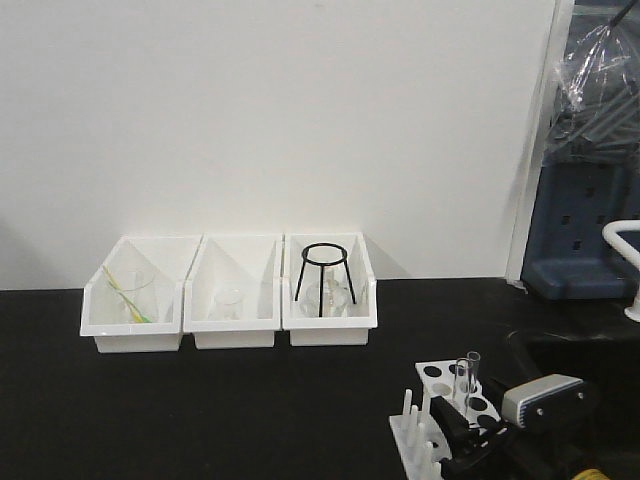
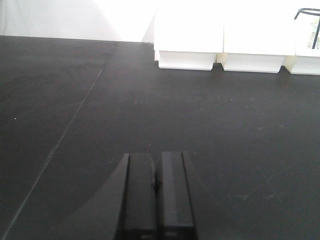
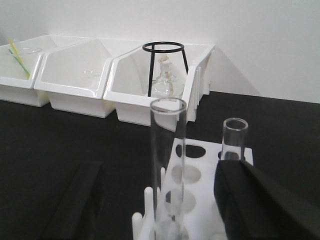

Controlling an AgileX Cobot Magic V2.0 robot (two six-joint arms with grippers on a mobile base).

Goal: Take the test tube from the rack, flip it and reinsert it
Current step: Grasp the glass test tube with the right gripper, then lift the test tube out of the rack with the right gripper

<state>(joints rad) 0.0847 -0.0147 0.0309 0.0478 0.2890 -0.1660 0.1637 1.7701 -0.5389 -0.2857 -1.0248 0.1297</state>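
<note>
The small white rack (image 1: 440,378) stands on the black table at the front right, with its pegs (image 1: 410,415) on the left side. Two clear test tubes stand upright in it: a near one (image 1: 462,385) and a farther one (image 1: 473,372). In the right wrist view the near tube (image 3: 168,150) stands between my right gripper's open fingers, untouched, and the farther tube (image 3: 234,140) stands just behind the right finger (image 3: 250,200). My right gripper (image 1: 468,432) is open at the rack (image 3: 200,175). My left gripper (image 2: 156,167) is shut and empty over bare table.
Three white open-front bins (image 1: 230,335) line the back wall. The right one holds a black tripod ring (image 1: 325,280) and a flask. The middle one holds a small beaker, the left one a beaker with a yellow-green stick (image 1: 125,295). A dark sink edge (image 1: 570,345) lies at the right.
</note>
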